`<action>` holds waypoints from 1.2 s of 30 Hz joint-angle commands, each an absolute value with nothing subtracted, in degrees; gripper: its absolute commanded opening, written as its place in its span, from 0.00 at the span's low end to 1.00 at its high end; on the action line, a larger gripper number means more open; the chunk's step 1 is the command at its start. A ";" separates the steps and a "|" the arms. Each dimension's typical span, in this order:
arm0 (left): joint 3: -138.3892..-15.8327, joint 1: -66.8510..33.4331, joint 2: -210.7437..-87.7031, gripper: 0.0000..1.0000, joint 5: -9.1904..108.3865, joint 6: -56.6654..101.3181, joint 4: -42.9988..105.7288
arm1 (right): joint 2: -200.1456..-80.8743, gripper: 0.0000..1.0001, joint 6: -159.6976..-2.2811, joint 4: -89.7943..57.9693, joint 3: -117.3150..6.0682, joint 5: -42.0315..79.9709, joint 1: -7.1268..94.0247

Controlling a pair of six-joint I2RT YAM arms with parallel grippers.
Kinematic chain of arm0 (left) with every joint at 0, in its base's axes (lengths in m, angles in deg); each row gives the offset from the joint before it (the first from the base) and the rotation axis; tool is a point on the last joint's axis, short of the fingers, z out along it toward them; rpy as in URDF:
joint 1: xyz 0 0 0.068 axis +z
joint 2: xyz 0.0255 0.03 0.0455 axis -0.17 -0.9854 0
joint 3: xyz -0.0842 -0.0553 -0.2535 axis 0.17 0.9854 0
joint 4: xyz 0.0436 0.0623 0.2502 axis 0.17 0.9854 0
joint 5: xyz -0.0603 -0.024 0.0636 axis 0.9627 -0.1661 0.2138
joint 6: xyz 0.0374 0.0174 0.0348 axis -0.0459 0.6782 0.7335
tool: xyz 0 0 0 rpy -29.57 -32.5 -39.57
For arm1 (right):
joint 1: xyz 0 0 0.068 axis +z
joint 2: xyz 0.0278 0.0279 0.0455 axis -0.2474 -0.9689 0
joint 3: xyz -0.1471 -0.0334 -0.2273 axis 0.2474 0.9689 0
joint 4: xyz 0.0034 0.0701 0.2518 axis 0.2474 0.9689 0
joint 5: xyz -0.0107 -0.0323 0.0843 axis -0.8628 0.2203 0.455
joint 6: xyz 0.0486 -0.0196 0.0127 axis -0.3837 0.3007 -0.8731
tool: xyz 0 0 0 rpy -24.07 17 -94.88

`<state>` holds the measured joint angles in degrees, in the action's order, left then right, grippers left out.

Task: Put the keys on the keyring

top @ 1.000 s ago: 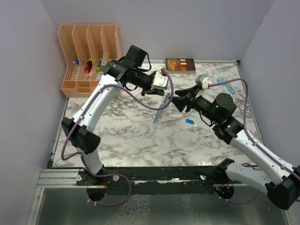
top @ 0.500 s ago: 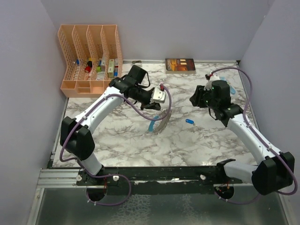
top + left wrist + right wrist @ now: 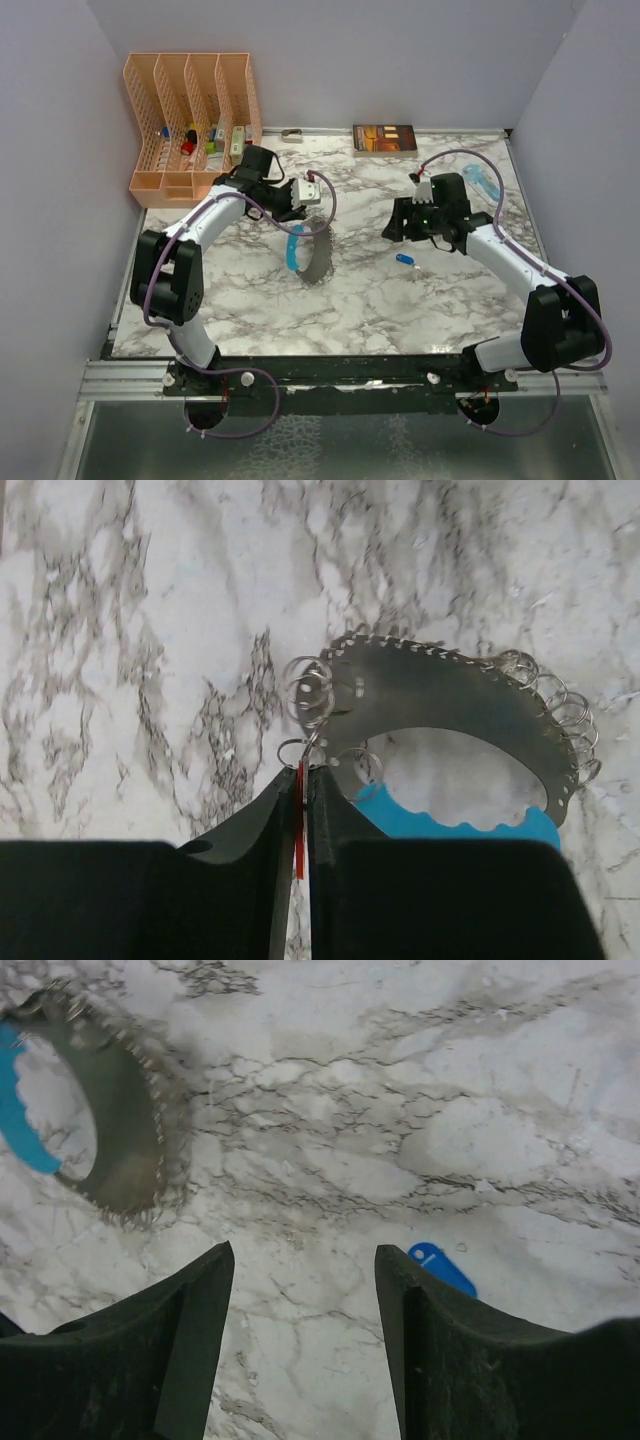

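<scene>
Above the middle of the marble table (image 3: 230, 300), from the left gripper, hangs the keyring (image 3: 312, 262), a grey toothed crescent edged with small rings and backed by a curved light-blue strap. The left gripper (image 3: 300, 780) sits at its upper end, clenched on the thin red key (image 3: 299, 825). The key is held edge-on with its tip at a small loop, probably so the loop can be worked onto it. Whether it is already threaded cannot be told. The right gripper (image 3: 302, 1260) hangs released with its jaws wide apart above bare marble, and the dark blue key (image 3: 440, 1266) lies flat just beyond its right finger, well apart from the keyring. That spread, downward-pointing stance suits a pick of this second key. The overhead view gives the layout: both arms reaching inward, with the blue key between the right gripper and the near edge. Only the left wrist camera shows the red sliver pinched between the fingers and the cluster of rings it meets. The right wrist camera shows the open gap and the blue key's rounded tag.
</scene>
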<state>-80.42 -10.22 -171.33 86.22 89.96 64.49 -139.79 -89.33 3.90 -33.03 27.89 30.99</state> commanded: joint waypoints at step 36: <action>-61.00 -8.82 -165.58 0.36 86.30 139.48 69.31 | -138.85 0.56 -89.87 2.04 -33.67 34.87 40.32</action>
<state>-61.43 -6.72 -164.43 83.75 137.78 73.17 -139.96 -89.40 1.82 -34.31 37.02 40.45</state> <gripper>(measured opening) 0.357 0.560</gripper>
